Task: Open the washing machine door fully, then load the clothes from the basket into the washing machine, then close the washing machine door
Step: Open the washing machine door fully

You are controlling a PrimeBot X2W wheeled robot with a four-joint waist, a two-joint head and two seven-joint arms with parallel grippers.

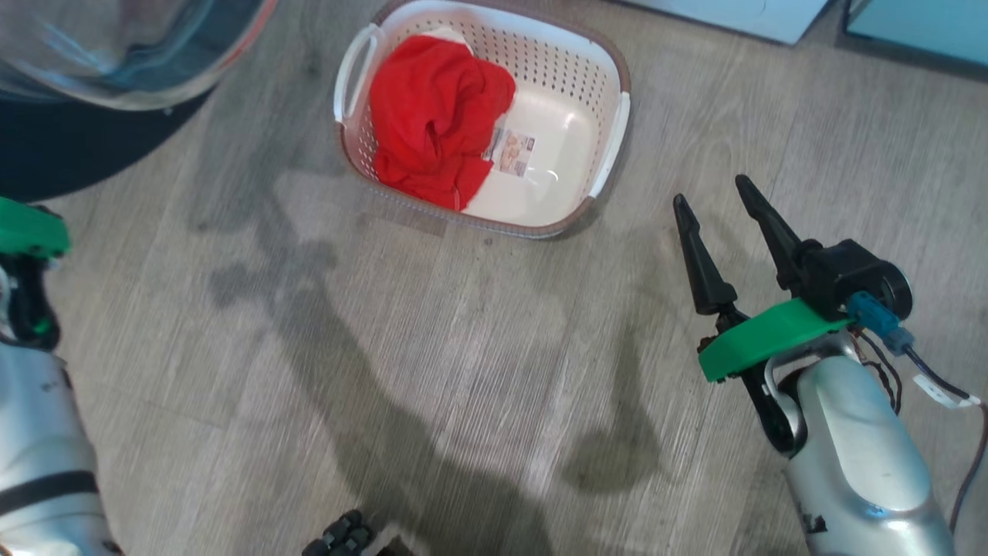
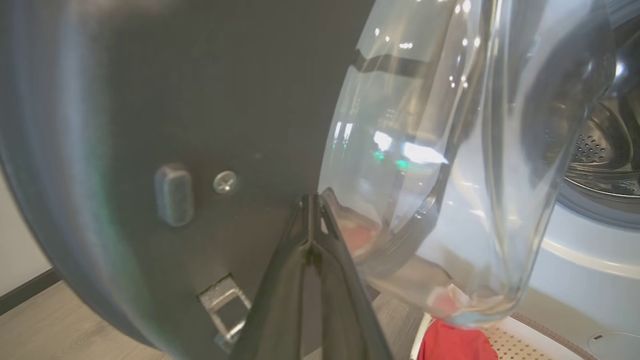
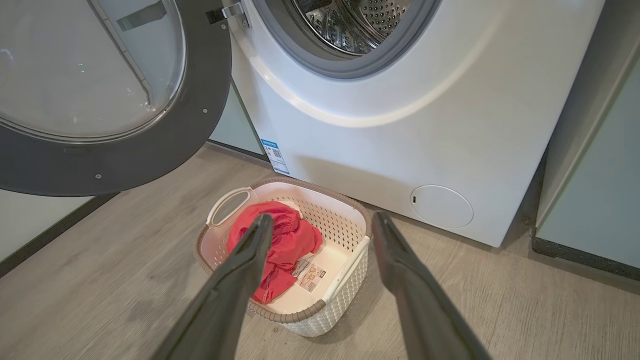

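While the round, black-rimmed glass washing machine door (image 3: 100, 165) stands wide open from the white front-loading washing machine (image 3: 400, 125), the left pincer (image 2: 311, 200) is pressed together by the door's dark inner rim. The right pincer (image 1: 711, 193), spread, hovers at four o'clock of the white perforated plastic basket (image 1: 610, 69), whose nine o'clock half holds the bright red fabric clothes (image 1: 436, 123).

Basket (image 1: 540, 54) is glossy plastic, clothes (image 1: 432, 116) soft cloth, floor (image 1: 463, 347) perhaps wood.

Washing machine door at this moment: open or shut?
Open. The washing machine door stands swung away from the washing machine, leaving the drum uncovered. Fully open or not: cannot tell.
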